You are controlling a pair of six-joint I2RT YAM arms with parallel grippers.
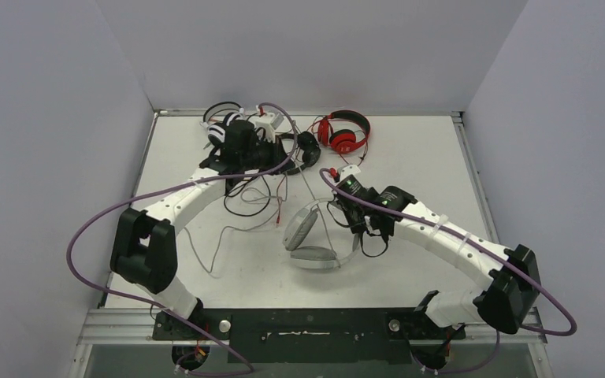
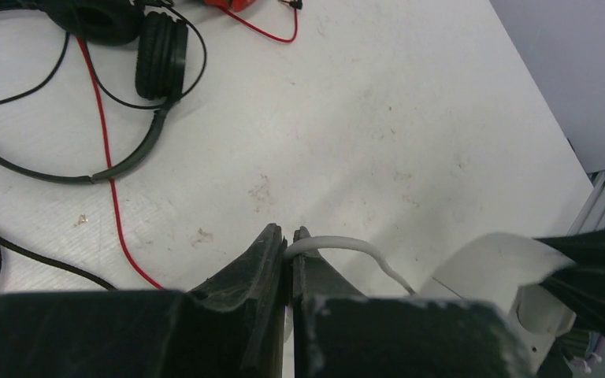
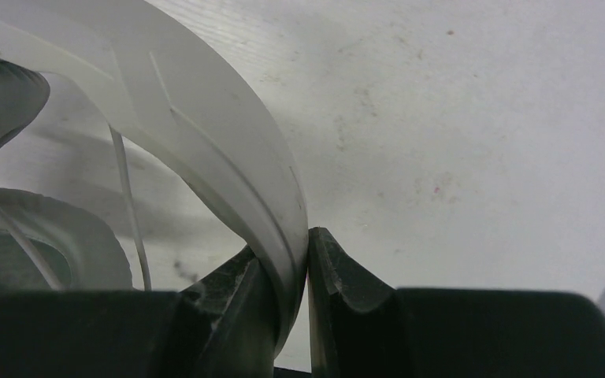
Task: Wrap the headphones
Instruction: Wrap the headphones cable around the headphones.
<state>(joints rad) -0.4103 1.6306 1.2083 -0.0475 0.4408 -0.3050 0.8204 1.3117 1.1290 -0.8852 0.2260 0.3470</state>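
The white cable [image 2: 354,244] is pinched by the left gripper [image 2: 291,236] — the grey headband [image 3: 205,118] by the right gripper [image 3: 287,244]. 1 hard tug — and the cable could be pulled free.

A: How are the arms built?
B: The left arm [image 1: 181,201] and the right arm [image 1: 441,236] are made of white links joined by blocky black joints. A purple cable [image 1: 75,244] is run along each, strapped on with white ties [image 1: 439,228].
A: And the mounting?
B: A black base plate [image 1: 339,346] is seen, with two round silver bolts [image 1: 224,324].
A: The tips?
B: The left gripper [image 2: 290,236] and the right gripper [image 3: 309,236] are formed of matt black fingers. A green light [image 1: 352,183] is shown on the right wrist.
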